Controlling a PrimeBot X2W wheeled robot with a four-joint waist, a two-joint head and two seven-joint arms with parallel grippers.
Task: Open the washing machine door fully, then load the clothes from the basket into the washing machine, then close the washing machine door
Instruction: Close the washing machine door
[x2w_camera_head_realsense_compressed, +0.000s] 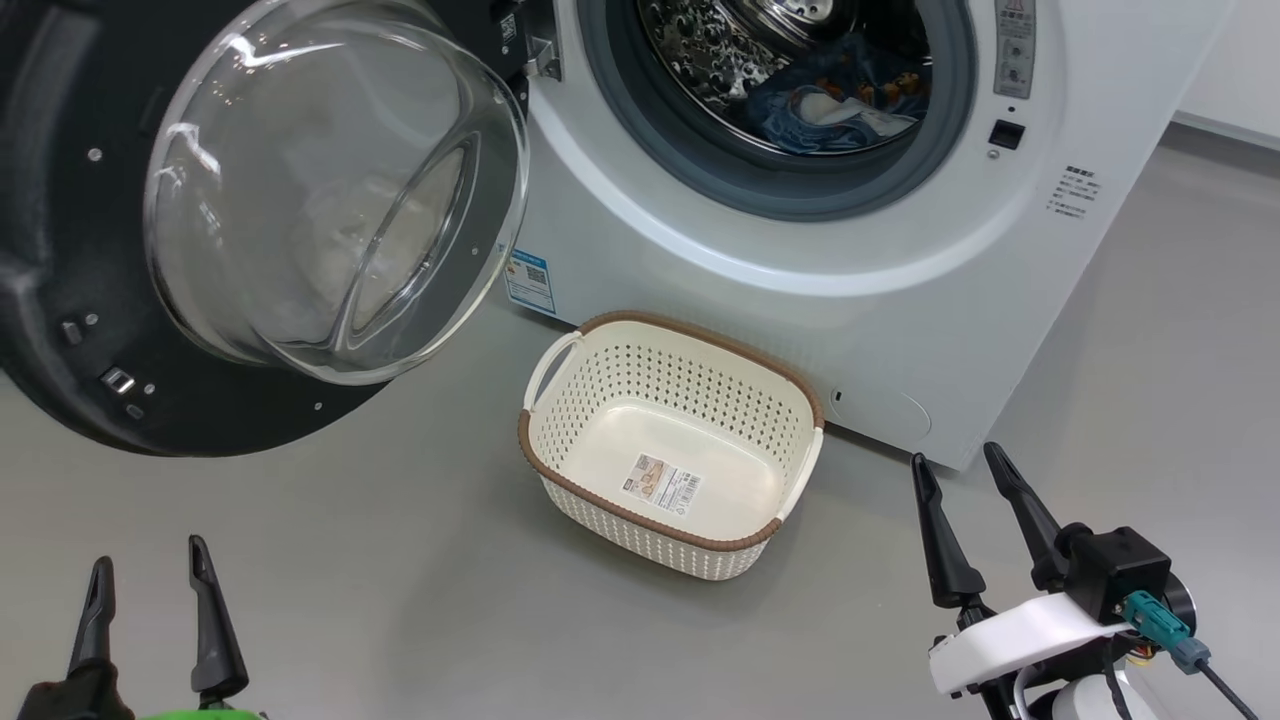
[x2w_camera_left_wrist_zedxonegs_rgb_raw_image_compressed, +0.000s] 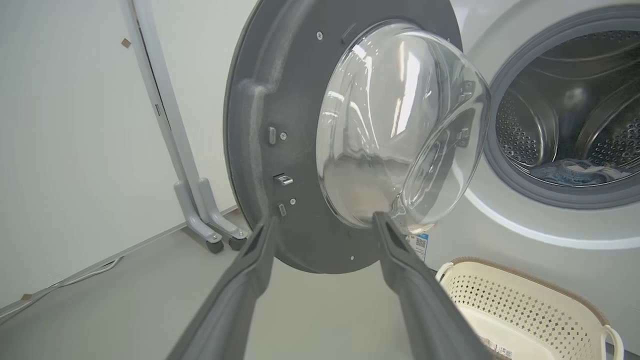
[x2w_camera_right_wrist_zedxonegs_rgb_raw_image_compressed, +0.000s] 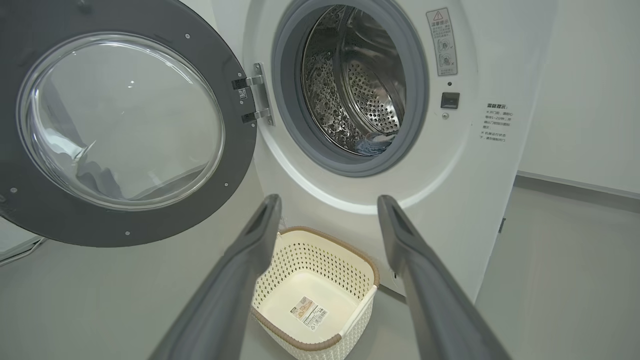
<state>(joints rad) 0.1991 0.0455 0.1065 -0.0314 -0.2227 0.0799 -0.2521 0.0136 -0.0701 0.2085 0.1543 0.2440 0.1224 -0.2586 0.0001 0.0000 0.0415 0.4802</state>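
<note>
**A:** How do your grippers stand?

**B:** My left gripper (x2w_camera_head_realsense_compressed: 148, 555) sits at the lower left of the head view, fingers spread, holding nothing. My right gripper (x2w_camera_head_realsense_compressed: 955, 456), at the lower right, is spread and empty too, its tips near the lower front corner of the washing machine (x2w_camera_head_realsense_compressed: 700, 250).

**A:** What lies between them?

**B:** Bare grey floor (x2w_camera_head_realsense_compressed: 400, 580), then the basket (x2w_camera_head_realsense_compressed: 700, 338) at centre, empty, its far rim close to the machine's base.

**A:** And the door?

**B:** The washing machine door (x2w_camera_head_realsense_compressed: 50, 260) stands swung wide at the upper left, with open floor below its lower edge. The clothes (x2w_camera_head_realsense_compressed: 830, 105) lie inside the drum (x2w_camera_head_realsense_compressed: 700, 50), top centre.
</note>
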